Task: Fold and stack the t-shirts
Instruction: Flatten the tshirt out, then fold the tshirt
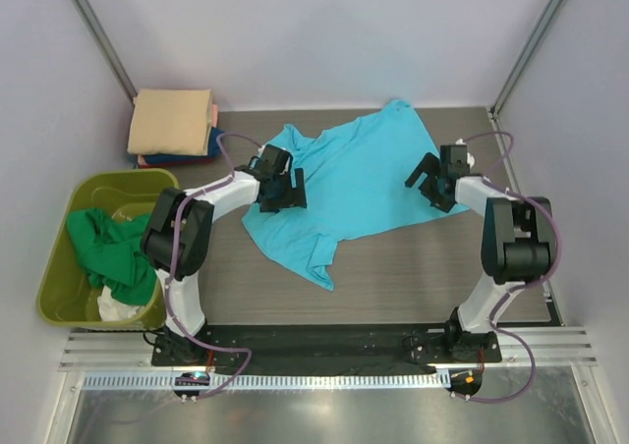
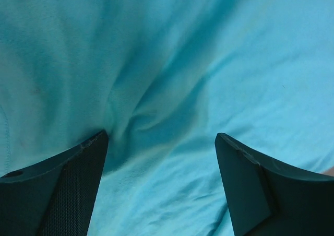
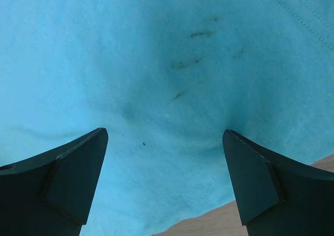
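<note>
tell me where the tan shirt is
In the top view, the tan shirt tops the folded stack at the far left, beyond the olive bin.

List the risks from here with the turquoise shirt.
1. The left gripper is open over a crease in the turquoise t-shirt; closing may pinch a bunched ridge rather than one layer.
2. The right gripper is open close to the shirt's edge, with bare table showing beside it; its grip could slip off the hem.
3. The shirt's near corner looks doubled over, so a fold made now would likely come out crooked.
</note>
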Controlling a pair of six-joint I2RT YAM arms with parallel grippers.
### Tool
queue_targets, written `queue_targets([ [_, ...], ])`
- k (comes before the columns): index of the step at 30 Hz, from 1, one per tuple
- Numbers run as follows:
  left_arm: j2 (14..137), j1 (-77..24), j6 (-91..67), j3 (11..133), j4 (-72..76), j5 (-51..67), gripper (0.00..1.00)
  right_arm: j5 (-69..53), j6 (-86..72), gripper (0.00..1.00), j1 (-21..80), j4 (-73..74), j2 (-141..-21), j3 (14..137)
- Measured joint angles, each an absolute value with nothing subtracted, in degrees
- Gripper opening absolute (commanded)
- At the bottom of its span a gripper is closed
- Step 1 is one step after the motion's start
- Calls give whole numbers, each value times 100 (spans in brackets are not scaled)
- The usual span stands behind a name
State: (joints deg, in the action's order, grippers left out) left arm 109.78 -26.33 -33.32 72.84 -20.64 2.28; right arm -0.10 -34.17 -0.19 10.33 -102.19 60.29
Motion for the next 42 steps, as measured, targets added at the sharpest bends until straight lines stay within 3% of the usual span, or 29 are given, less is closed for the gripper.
queue_targets([
  [9, 10790, -2390, -2915, 7352, -2753, -792, 85, 60, -4036, 100, -56, 972, -8388, 4104],
  [18, 8700, -3197, -2980, 7301, -3642, -1715, 83, 78, -3938, 100, -56, 2274, -7778, 4383],
  [22, 7380, -4171, -3750, 6158, -3647, -1640, 77, 154, -3760, 100, -56, 2635, -7397, 4969],
  [27, 6812, -5415, -4650, 4530, -3459, -1433, 76, 150, -3715, 100, -56, 2902, -6447, 5039],
  [34, 6882, -6471, -5212, 3922, -2829, -1387, 81, 126, -3682, 100, -56, 3129, -5909, 4711],
  [42, 8473, -6810, -5214, 4689, -2405, -1498, 80, 185, -3610, 100, -56, 3395, -5837, 4403],
])
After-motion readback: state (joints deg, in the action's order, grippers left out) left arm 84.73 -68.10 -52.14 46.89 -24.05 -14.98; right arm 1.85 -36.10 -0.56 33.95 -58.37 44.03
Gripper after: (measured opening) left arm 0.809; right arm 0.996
